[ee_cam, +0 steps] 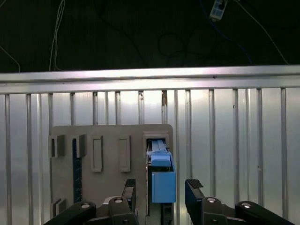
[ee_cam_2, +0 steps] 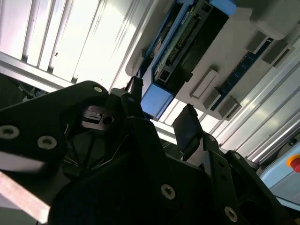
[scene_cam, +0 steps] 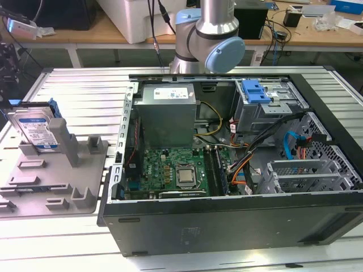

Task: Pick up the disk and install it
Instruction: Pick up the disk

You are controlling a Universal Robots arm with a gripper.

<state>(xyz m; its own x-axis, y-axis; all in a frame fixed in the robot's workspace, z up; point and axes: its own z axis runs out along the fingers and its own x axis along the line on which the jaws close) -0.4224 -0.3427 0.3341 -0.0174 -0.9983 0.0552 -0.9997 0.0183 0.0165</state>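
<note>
The disk (scene_cam: 34,131), a silver drive with a blue-and-white label in a blue caddy rail, stands on edge in the grey fixture (scene_cam: 57,181) at the exterior view's left. In both wrist views my gripper (ee_cam: 161,191) (ee_cam_2: 159,108) hangs open above it. The black fingertips (ee_cam: 194,187) stand apart on either side of the blue caddy edge (ee_cam: 162,180), and I see no contact with it. From above, the disk (ee_cam_2: 180,42) shows its connector edge and sits in a slot of the fixture (ee_cam: 110,140).
An open computer case (scene_cam: 227,238) lies on the slatted metal table (scene_cam: 79,85), to the exterior view's right of the fixture. Inside are a motherboard, cables and a grey drive cage with a blue latch bracket (scene_cam: 253,90). The arm's base (scene_cam: 207,34) rises behind the case.
</note>
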